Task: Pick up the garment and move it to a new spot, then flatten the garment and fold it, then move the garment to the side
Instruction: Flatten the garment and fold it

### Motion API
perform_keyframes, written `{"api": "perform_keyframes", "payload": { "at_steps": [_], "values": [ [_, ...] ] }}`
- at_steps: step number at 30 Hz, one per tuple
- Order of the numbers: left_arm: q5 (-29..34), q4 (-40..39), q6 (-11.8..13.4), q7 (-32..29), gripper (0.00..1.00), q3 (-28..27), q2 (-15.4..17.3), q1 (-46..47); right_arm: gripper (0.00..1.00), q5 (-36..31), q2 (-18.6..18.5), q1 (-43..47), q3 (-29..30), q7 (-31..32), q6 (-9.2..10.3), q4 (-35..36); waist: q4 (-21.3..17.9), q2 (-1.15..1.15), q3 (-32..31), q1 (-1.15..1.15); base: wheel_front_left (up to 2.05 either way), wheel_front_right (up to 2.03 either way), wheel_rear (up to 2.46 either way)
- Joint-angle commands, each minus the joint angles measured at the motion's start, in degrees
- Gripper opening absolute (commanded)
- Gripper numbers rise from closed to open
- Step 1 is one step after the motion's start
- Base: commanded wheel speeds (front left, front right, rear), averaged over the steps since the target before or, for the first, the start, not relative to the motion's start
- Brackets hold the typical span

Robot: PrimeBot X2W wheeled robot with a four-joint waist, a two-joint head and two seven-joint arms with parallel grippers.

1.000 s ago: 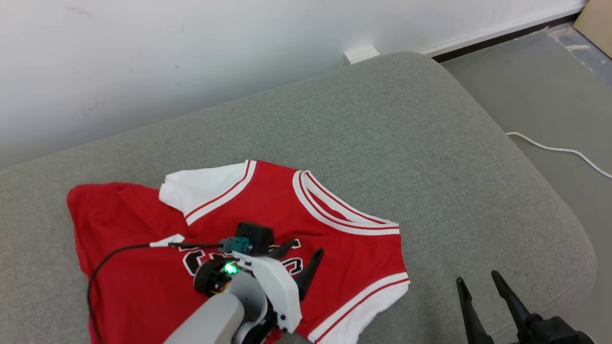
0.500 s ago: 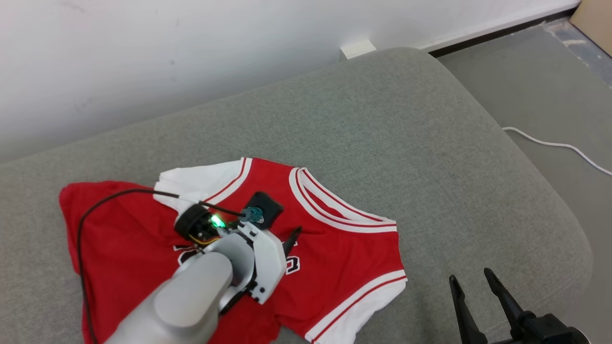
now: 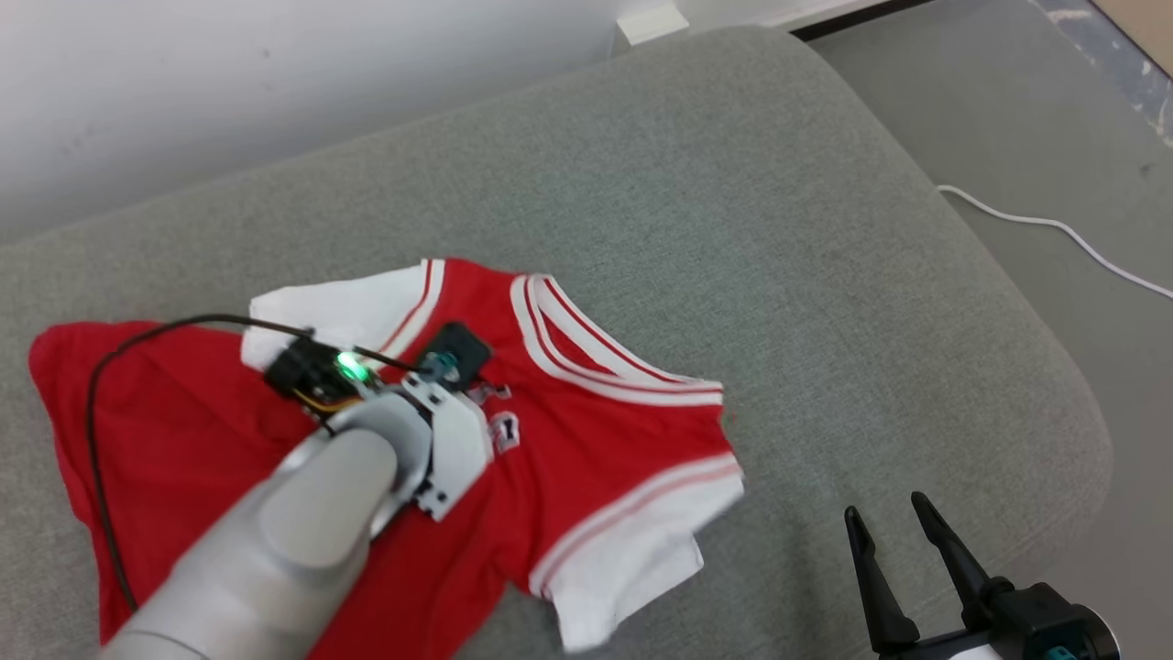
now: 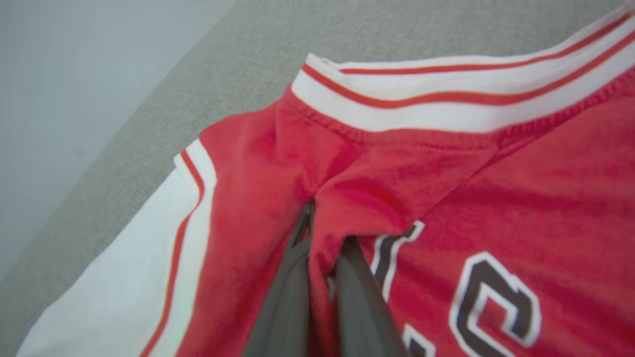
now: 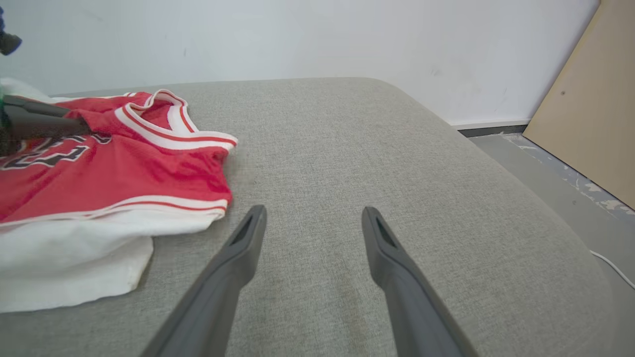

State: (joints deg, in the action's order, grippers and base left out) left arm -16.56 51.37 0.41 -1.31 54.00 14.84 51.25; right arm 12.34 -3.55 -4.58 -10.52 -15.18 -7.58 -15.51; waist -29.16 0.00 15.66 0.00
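The jersey (image 3: 596, 458) is spread on the grey couch (image 3: 733, 229), toward its left and near part. Its striped collar (image 3: 605, 362) is turned to the far side. One white sleeve (image 3: 632, 550) lies toward the near edge, and the red body is stretched out to the left.

The left gripper (image 4: 327, 228) is lowered onto the chest of the jersey, just near of the collar and just left of the dark lettering (image 4: 496, 302). Its fingers are drawn almost together, and a raised ridge of red cloth is pinched between them. In the head view these fingers are hidden under the pale left arm (image 3: 302, 513), which is laid across the jersey from the near left.

The right gripper (image 3: 886, 509) is held over bare couch at the near right, apart from the jersey and to the right of the sleeve. Its fingers are spread wide and nothing is held between them, as is seen plainly in the right wrist view.

A white wall (image 3: 275, 82) is seen beyond the far edge of the couch. On the grey floor (image 3: 1054, 110) to the right a white cable (image 3: 1054, 225) is laid, and a tan board (image 5: 585, 109) is leaned at the far right.
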Motion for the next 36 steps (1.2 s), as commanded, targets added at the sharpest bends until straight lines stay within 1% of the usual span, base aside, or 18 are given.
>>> {"api": "perform_keyframes", "payload": {
  "at_steps": [1,8,10,11,13,14,15,16,20,23,26,29,33,36],
  "values": [
    [0.9,1.1,1.1,0.3,0.00,-0.5,1.6,0.7,1.00,0.0,0.1,-0.4,0.1,0.1,0.17,0.0,0.0,0.00,0.6,0.00,0.00,0.00,0.00],
    [1.2,4.3,5.2,6.5,0.00,-2.4,2.1,6.0,1.00,0.1,0.4,-1.5,-0.7,0.1,0.17,0.0,0.1,0.00,2.9,0.00,0.00,0.00,0.00],
    [0.6,5.7,6.1,7.4,0.00,-2.9,1.8,6.7,1.00,0.1,0.4,-1.7,-1.0,0.1,0.17,-0.1,0.2,0.00,3.1,0.00,0.00,0.00,0.00],
    [0.7,6.2,7.0,8.4,0.00,-3.1,1.7,7.2,1.00,0.1,0.4,-1.9,-1.0,0.1,0.17,-0.2,0.2,0.00,3.2,0.00,0.00,0.00,0.00],
    [-0.3,7.2,7.7,9.9,0.00,-3.8,1.0,7.1,1.00,0.0,0.5,-2.1,-1.0,0.1,0.17,-0.3,0.4,0.00,3.1,0.00,0.00,0.00,0.00],
    [-0.8,7.7,7.9,10.7,0.32,-4.2,0.5,6.7,1.00,-0.1,0.5,-2.1,-1.0,0.1,0.17,-0.4,0.6,0.00,2.9,0.00,0.00,0.00,0.00],
    [-1.0,8.1,8.0,11.6,0.95,-4.5,0.1,6.3,1.00,-0.2,0.5,-2.0,-0.8,0.1,0.17,-0.5,0.8,0.00,2.7,0.00,0.00,0.00,0.00],
    [-1.5,8.5,8.2,12.4,1.00,-4.9,-0.3,5.9,1.00,-0.3,0.5,-2.0,-0.7,0.1,0.17,-0.5,1.1,0.00,2.3,0.00,0.00,0.00,0.00],
    [-5.0,8.3,8.1,15.1,1.00,-7.7,-1.6,4.2,1.00,-0.8,0.0,-1.3,0.4,0.1,0.17,-0.3,2.6,0.00,0.5,0.00,0.00,0.00,0.00],
    [-7.3,6.4,7.4,16.1,1.00,-9.9,-2.3,2.2,1.00,-1.2,-0.7,-0.4,1.6,0.1,0.17,0.3,4.5,0.00,-1.3,0.00,0.00,0.00,0.00],
    [-9.0,3.2,7.4,16.6,1.00,-11.9,-2.3,-0.5,1.00,-1.4,-1.5,0.6,3.1,0.1,0.17,0.8,6.6,0.00,-3.5,0.00,0.00,0.00,0.00],
    [-9.6,-3.5,8.4,16.5,1.00,-14.3,-1.8,-4.4,1.00,-1.6,-2.0,1.5,4.7,0.1,0.17,1.7,8.8,0.00,-5.7,0.00,0.00,0.00,0.00],
    [-9.6,-12.8,9.7,16.4,1.00,-17.9,-0.4,-12.0,1.00,-2.3,-3.1,2.8,6.5,0.1,0.17,2.5,11.5,0.00,-9.1,0.00,0.00,0.00,0.00],
    [-9.6,-19.8,11.4,16.4,1.00,-21.2,0.0,-19.3,1.00,-2.9,-3.7,3.7,7.5,0.1,0.17,3.2,13.4,0.00,-11.8,0.00,0.00,0.00,0.00]
  ]
}}
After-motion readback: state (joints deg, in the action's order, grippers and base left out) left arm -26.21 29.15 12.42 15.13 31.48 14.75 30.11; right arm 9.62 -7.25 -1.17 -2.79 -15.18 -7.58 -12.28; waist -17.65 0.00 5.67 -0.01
